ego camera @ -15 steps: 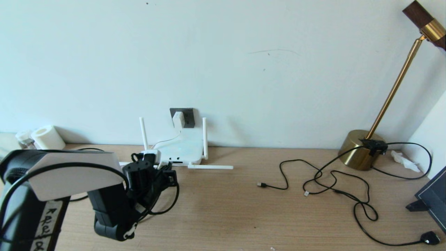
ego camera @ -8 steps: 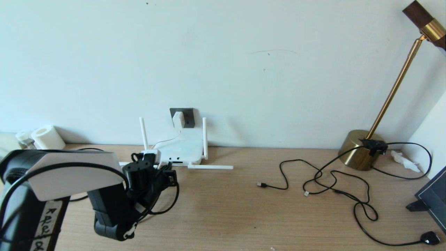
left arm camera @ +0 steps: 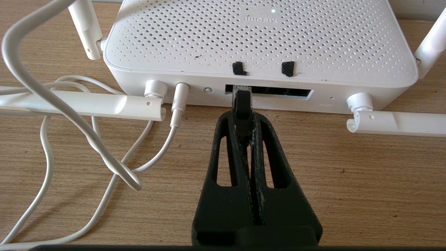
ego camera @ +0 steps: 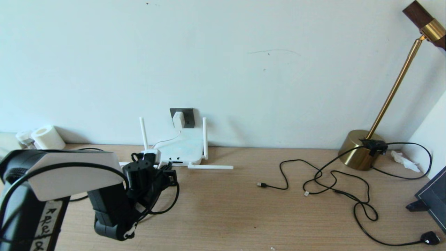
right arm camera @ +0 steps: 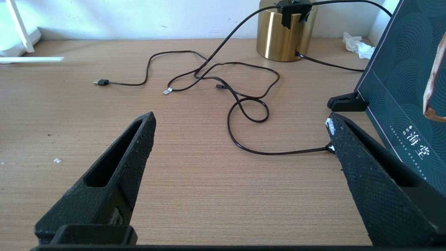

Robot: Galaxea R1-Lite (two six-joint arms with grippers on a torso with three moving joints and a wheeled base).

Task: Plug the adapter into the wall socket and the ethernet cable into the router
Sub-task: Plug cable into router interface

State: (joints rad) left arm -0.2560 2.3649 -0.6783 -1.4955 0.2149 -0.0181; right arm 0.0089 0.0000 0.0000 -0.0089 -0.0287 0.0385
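The white adapter (ego camera: 178, 119) sits in the dark grey wall socket (ego camera: 188, 116), and its thin cord runs down to the router (ego camera: 183, 148). In the left wrist view the router (left arm camera: 258, 38) fills the far side, with the white cord's jack (left arm camera: 179, 101) in its front edge. My left gripper (left arm camera: 244, 120) is shut on the ethernet cable's black boot (left arm camera: 242, 104). The clear plug tip sits at the left end of the dark port slot (left arm camera: 282, 92). In the head view the left gripper (ego camera: 167, 172) is just in front of the router. My right gripper (right arm camera: 240, 120) hovers open over bare table.
Two router antennas lie flat on the table (left arm camera: 83, 106) (left arm camera: 397, 125). Loose white cord loops (left arm camera: 69, 118) lie beside the router. Thin black USB cables (ego camera: 331, 181), a brass lamp base (ego camera: 360, 150), a black plug (ego camera: 429, 238) and a dark box (right arm camera: 400, 94) are at the right. A paper roll (ego camera: 47, 137) stands far left.
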